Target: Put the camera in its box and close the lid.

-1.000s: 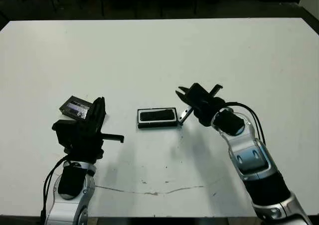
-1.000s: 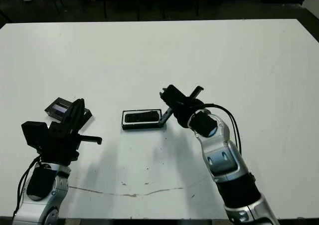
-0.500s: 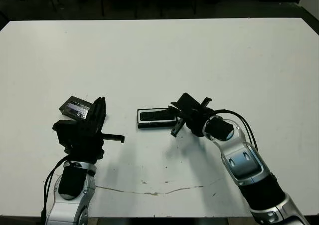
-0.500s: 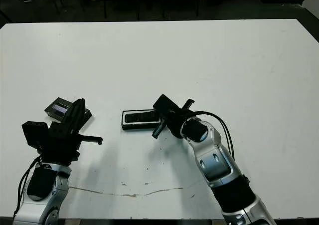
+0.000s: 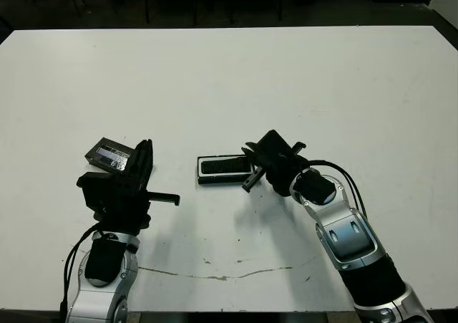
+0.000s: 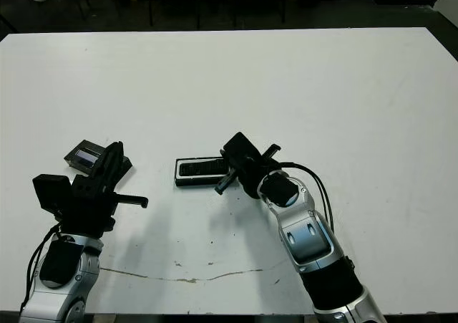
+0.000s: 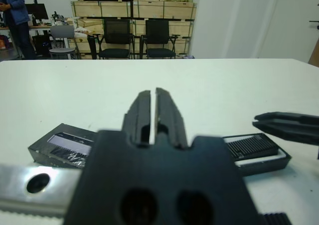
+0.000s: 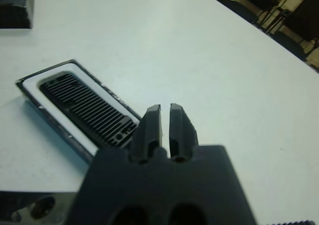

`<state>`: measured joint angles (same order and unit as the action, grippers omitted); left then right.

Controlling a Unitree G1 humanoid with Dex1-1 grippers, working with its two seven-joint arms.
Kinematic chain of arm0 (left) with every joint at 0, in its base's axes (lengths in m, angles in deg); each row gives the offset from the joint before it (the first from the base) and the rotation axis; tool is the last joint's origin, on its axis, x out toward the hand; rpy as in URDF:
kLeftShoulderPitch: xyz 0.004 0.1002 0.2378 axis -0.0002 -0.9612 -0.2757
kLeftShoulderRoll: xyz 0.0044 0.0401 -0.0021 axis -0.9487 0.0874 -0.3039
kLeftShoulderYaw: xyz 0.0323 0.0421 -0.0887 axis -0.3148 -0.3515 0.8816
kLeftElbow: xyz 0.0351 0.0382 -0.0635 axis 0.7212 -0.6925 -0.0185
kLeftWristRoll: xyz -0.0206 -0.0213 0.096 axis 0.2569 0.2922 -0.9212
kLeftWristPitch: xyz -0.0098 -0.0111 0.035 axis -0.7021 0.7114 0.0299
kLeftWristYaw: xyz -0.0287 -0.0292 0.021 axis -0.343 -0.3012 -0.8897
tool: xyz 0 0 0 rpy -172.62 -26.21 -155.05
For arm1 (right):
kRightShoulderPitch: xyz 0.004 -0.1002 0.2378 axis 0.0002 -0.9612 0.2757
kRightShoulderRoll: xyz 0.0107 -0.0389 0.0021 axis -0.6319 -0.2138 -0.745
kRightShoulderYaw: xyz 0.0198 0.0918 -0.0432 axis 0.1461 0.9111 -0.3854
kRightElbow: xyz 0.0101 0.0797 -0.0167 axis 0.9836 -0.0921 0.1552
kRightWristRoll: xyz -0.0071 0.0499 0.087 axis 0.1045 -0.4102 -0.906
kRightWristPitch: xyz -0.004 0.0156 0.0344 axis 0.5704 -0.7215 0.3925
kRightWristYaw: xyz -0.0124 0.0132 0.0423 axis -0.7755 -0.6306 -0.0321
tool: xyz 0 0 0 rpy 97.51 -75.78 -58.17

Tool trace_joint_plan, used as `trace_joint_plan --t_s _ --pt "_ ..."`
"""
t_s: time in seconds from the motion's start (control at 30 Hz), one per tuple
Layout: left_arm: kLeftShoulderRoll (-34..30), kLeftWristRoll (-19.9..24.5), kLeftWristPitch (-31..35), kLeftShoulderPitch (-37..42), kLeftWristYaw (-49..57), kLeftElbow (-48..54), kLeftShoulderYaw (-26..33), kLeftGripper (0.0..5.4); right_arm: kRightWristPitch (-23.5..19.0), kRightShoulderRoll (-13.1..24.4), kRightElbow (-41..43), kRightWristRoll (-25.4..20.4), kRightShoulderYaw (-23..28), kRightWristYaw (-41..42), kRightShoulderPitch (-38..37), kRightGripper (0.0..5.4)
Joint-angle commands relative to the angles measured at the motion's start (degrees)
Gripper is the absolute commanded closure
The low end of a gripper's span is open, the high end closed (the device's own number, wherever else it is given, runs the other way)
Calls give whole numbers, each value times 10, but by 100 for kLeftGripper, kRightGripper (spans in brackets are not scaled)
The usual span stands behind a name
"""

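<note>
The camera [image 8: 87, 111], a ribbed black bar, lies tilted inside the box [image 5: 223, 170], its right end sticking up, filling most of its white lining, so that only a thin white border shows around it. The box rests on the white surface [image 5: 286, 87], roughly at its middle, long side running left to right, and is uncovered.

Just beside the right end of the box sits the right gripper [image 5: 249, 174], low over the surface, its two black fingers [image 8: 152, 122] clenched together with only a thin slit between them and nothing held. Their tips point at the far right corner of the box, very close to its rim; contact cannot be made out.

Well to the left of the box lies the lid [image 5: 109, 155], a flat black slab with a glossy bluish top, turned at a slight angle to the box. The left gripper [image 5: 145, 155] stands between lid and box, just beside the lid's right edge, fingers [image 7: 144, 112] pressed nearly together and empty.

Beyond the surface, in the left wrist view, stand chairs [image 7: 137, 38], wooden crates and a person [image 7: 12, 10] in a blue top.
</note>
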<state>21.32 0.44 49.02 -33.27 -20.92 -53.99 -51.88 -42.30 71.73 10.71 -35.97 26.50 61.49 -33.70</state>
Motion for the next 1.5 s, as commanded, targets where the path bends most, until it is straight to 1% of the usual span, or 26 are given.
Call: trace_joint_plan --t_s 0.03,0.13,0.3,0.43,0.5,0.63,0.7,0.77,0.9,1.03,1.1,1.2,1.33,1.43,1.5 --pt "-4 -3 7 -13 2 -6 0 540 -2 7 3 -6 5 0 4 539" --pt "-5 -7 5 -11 2 -7 -1 540 -1 9 7 -10 8 3 7 539" --pt "-4 -2 1 -7 -1 -11 -1 540 15 8 15 -26 17 -1 4 539" --pt "-3 -4 6 -5 2 -10 -3 540 15 8 31 -40 21 2 4 539" --pt "-4 -9 10 -4 4 -7 -5 540 24 9 35 -50 19 9 1 539" --pt "-1 -4 9 -3 2 -9 -4 540 17 9 43 -66 13 16 -4 539" --pt "-2 -7 8 -4 4 -8 -5 540 13 9 46 -72 9 19 -7 539" --pt "-3 -8 6 -5 4 -8 -4 540 17 7 43 -75 5 19 -11 539" --pt "-2 -4 6 -9 3 -6 -4 540 36 10 17 -69 -9 13 -18 539" --pt "-2 -6 2 -11 4 -7 -4 540 35 18 -9 -51 -29 8 -27 539" --pt "-3 -6 1 -12 3 -7 -4 540 26 21 -26 -42 -37 8 -32 539" --pt "-3 -6 3 -13 4 -5 -4 540 26 29 -48 -32 -46 11 -39 539" --pt "-2 -5 7 -15 5 -2 -4 540 22 39 -80 -28 -46 15 -45 539" --pt "-1 -4 10 -16 7 -1 -4 540 6 49 -90 -23 -48 19 -44 539" --pt "-2 -3 9 -15 5 -2 -3 540 4 55 -92 -22 -49 22 -47 539"
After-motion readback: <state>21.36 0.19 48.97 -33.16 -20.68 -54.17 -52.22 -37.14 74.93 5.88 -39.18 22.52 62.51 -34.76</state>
